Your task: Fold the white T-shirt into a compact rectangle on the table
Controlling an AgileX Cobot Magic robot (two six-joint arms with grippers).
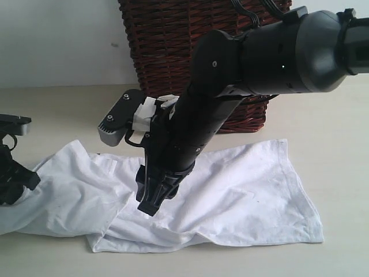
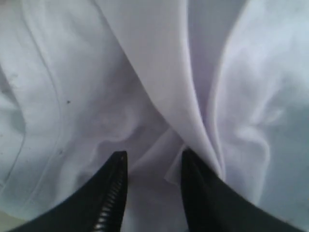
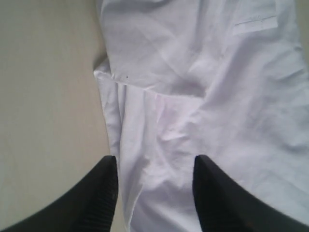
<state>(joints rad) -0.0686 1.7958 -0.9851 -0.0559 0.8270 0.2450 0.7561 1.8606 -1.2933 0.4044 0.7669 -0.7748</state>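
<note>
The white T-shirt (image 1: pixel 242 184) lies crumpled in a long band across the table (image 1: pixel 57 109), its print hidden. My right gripper (image 1: pixel 150 199) reaches across the middle and hangs well above the shirt near its front edge. In the right wrist view the right gripper (image 3: pixel 154 158) is open, with its jaws above the shirt's folded edge (image 3: pixel 116 125) and nothing clamped. My left gripper (image 1: pixel 14 179) stands at the shirt's left end. Seen from the left wrist, the left gripper (image 2: pixel 154 153) is open over rumpled folds of the T-shirt (image 2: pixel 96 72), one loose fold lying between the jaws.
A dark brown wicker basket (image 1: pixel 167 46) stands at the back, behind the right arm. Bare tabletop (image 3: pixel 48 96) shows beside the shirt's edge and along the front and right of the exterior view.
</note>
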